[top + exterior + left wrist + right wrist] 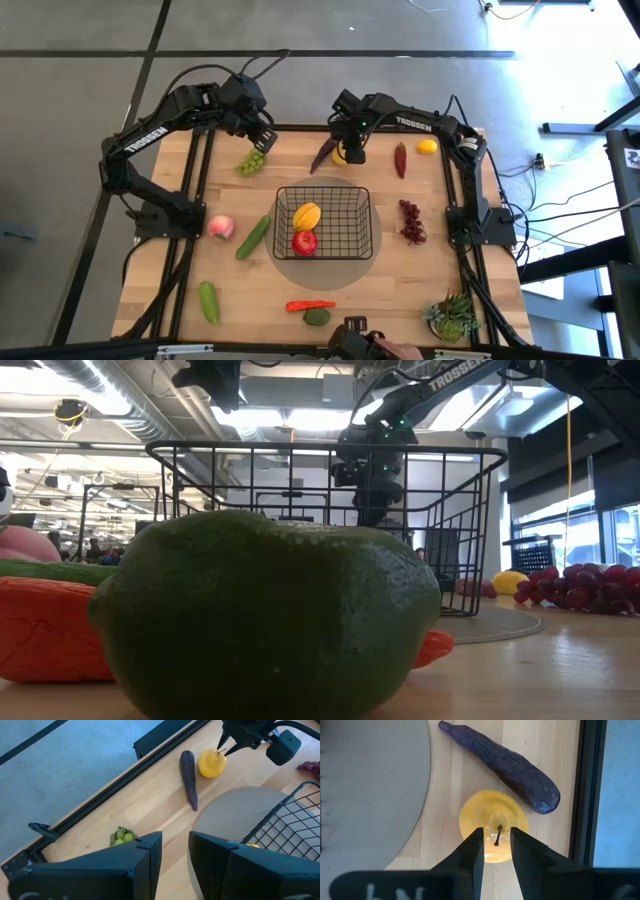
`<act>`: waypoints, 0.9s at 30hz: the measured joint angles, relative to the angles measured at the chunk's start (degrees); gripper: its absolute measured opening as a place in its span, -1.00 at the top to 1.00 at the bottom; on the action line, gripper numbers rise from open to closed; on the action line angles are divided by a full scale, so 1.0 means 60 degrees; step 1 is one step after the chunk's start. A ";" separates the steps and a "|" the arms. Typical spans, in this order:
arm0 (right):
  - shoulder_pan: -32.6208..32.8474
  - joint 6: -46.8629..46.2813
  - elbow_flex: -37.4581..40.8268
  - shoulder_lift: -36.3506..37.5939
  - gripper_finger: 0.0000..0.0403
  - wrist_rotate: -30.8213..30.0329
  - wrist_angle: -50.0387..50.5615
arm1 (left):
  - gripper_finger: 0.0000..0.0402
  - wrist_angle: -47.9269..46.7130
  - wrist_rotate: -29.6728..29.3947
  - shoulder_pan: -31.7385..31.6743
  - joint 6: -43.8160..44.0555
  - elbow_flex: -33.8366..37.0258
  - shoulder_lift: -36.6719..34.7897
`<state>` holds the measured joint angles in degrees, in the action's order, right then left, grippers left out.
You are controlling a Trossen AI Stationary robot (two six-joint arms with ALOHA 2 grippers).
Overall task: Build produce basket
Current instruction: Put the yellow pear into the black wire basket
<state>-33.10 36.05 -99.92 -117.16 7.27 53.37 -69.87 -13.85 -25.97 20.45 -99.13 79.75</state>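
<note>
Closest to the low camera, we see a glossy green fruit (265,615) filling that view and hiding most of the wooden tabletop (400,290). From above we find the black wire-mesh basket (366,205) on a round grey mat (325,275), holding a yellow fruit (306,215) and a red apple (304,241). The right wrist view shows us the right gripper (496,845): its fingers (473,851) are slightly parted, either side of the stem of a smooth yellow pear-like fruit (492,817), beside the wrinkled purple eggplant (502,765). We see the left gripper (175,851), fingers a little apart and empty, above the green grapes (121,836).
</note>
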 joint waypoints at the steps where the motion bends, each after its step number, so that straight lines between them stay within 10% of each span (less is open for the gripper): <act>1: 0.0000 0.0000 0.0000 0.0000 0.55 0.0000 0.0000 | 0.57 0.0000 0.0000 0.0000 0.0000 0.0000 0.0000; 27: 0.0000 -0.0244 0.0000 0.0000 0.55 -0.0011 0.0000 | 0.57 -0.0011 0.0000 -0.0001 -0.0011 0.0000 0.0000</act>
<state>-33.10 34.59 -99.92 -117.16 7.20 53.37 -69.93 -13.85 -25.97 20.38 -99.13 79.75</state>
